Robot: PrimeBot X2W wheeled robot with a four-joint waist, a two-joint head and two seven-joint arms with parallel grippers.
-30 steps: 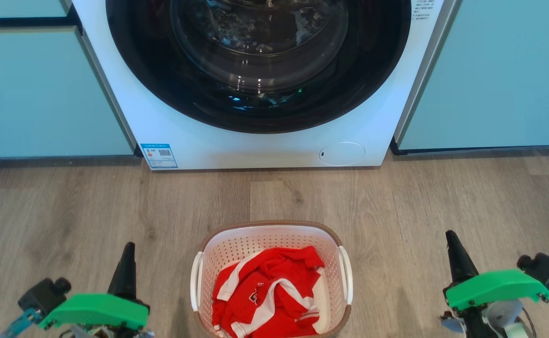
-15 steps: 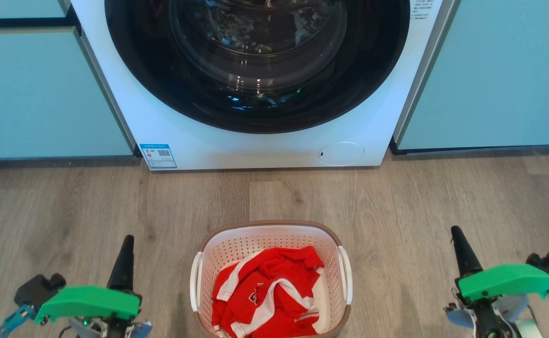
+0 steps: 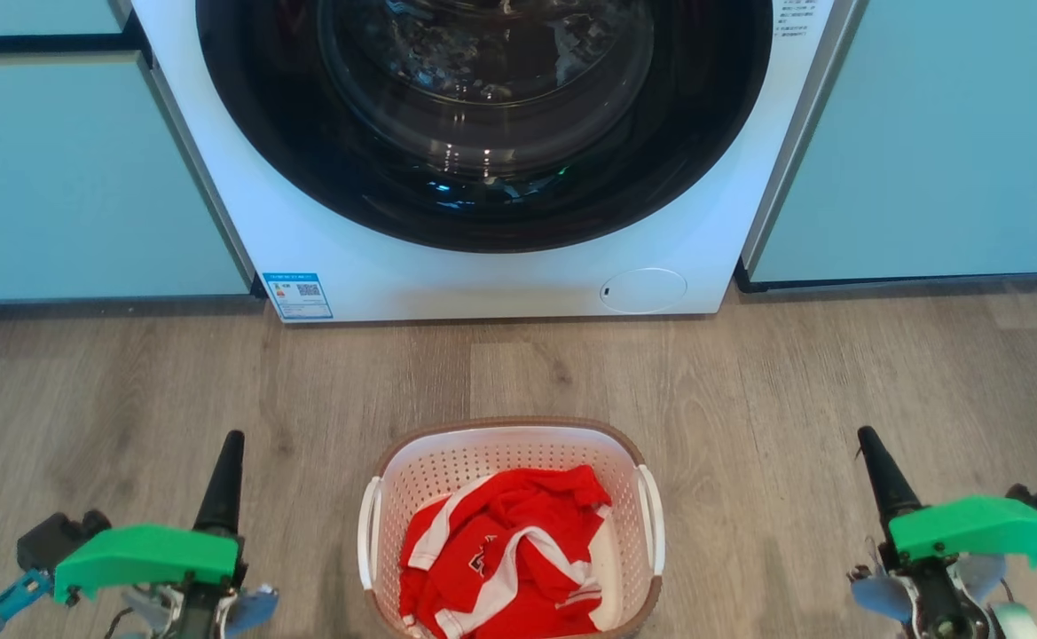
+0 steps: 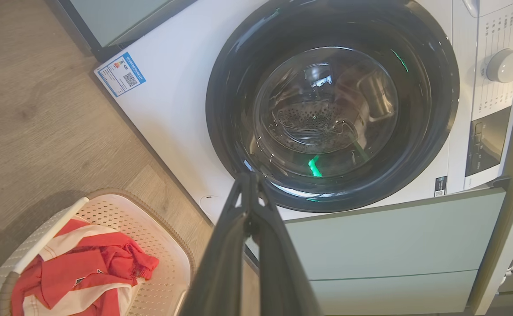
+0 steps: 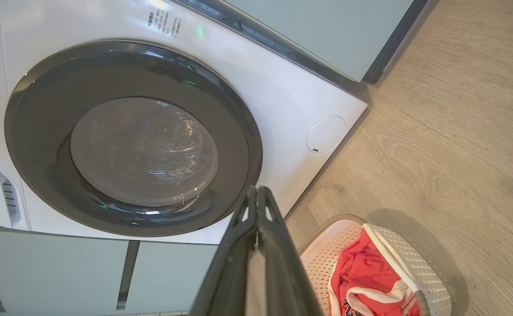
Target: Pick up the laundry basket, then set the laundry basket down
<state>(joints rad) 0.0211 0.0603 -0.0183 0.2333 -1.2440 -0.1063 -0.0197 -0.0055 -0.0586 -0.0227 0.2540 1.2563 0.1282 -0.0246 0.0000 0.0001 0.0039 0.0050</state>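
The laundry basket [image 3: 456,461] stands on the wooden floor at the bottom centre of the head view, white and perforated with a brown rim and white side handles, holding a red and white garment [image 3: 505,550]. The basket shows at the lower left of the left wrist view [image 4: 151,228] and the lower right of the right wrist view [image 5: 414,263]. My left gripper [image 3: 232,439] is shut and empty, well left of the basket. My right gripper [image 3: 864,435] is shut and empty, well to the right. Their closed fingertips show in the wrist views [image 4: 248,177] [image 5: 258,191].
A white front-loading washing machine [image 3: 483,275] with a closed dark round door [image 3: 483,115] stands straight ahead behind the basket. Pale green cabinets [image 3: 66,177] flank it on both sides. Bare wooden floor [image 3: 749,373] lies between the machine and the basket.
Both grippers have drifted outward, away from the basket, the left one to the left and the right one to the right. The basket has not moved.
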